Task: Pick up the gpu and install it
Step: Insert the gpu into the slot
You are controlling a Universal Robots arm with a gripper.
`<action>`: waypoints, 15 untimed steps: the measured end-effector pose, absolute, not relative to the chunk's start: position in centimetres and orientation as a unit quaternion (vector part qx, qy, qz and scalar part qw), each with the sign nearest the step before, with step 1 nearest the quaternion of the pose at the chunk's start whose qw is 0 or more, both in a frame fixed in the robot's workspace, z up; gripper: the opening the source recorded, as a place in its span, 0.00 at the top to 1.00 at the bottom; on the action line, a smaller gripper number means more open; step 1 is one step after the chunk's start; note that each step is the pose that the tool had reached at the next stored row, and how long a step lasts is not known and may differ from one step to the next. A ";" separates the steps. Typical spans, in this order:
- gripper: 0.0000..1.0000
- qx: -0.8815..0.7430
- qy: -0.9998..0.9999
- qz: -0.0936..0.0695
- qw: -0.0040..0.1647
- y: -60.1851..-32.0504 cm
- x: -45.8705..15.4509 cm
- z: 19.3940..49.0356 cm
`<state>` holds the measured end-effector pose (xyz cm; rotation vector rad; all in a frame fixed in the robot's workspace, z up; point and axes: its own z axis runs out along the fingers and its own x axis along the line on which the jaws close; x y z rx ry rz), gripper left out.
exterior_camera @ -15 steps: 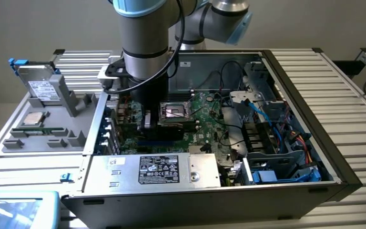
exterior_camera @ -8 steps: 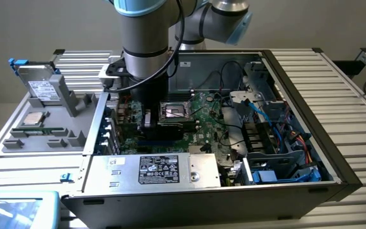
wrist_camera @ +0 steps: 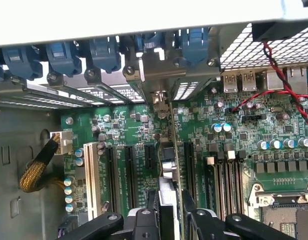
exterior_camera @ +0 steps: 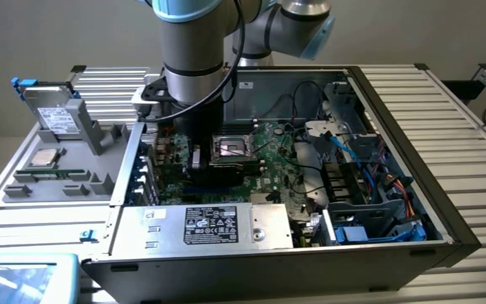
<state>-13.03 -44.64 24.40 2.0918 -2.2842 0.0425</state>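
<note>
The gpu [wrist_camera: 167,192] stands on edge between my fingers, so I see it as a thin strip running from the gripper toward the case's rear wall. Its silver end bracket [wrist_camera: 160,82] sits at the rear slot openings. My gripper [wrist_camera: 169,216] is shut on the gpu, one black finger [wrist_camera: 146,215] on each side of it. The card is over the long black expansion slots [wrist_camera: 129,170] of the green motherboard [wrist_camera: 214,150]; I cannot tell whether it is seated. In the exterior view my gripper [exterior_camera: 197,157] reaches down into the open computer case [exterior_camera: 395,107], beside the CPU socket [exterior_camera: 233,147].
Blue slot latches [wrist_camera: 103,52] line the rear wall. A red and black cable [wrist_camera: 274,75] crosses near the ports. A grey tray [exterior_camera: 99,142] at the exterior view's left holds a hard drive [exterior_camera: 53,114] and a RAM stick [exterior_camera: 53,171]. The power supply [exterior_camera: 218,225] and blue cables [exterior_camera: 353,145] crowd the case.
</note>
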 end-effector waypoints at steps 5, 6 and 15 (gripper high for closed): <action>0.71 0.675 -0.737 0.014 0.022 -44.6 -13.0 24.4; 0.71 0.675 -0.737 0.014 0.022 -44.6 -13.0 24.4; 0.71 0.675 -0.737 0.010 0.019 -44.9 -13.0 24.4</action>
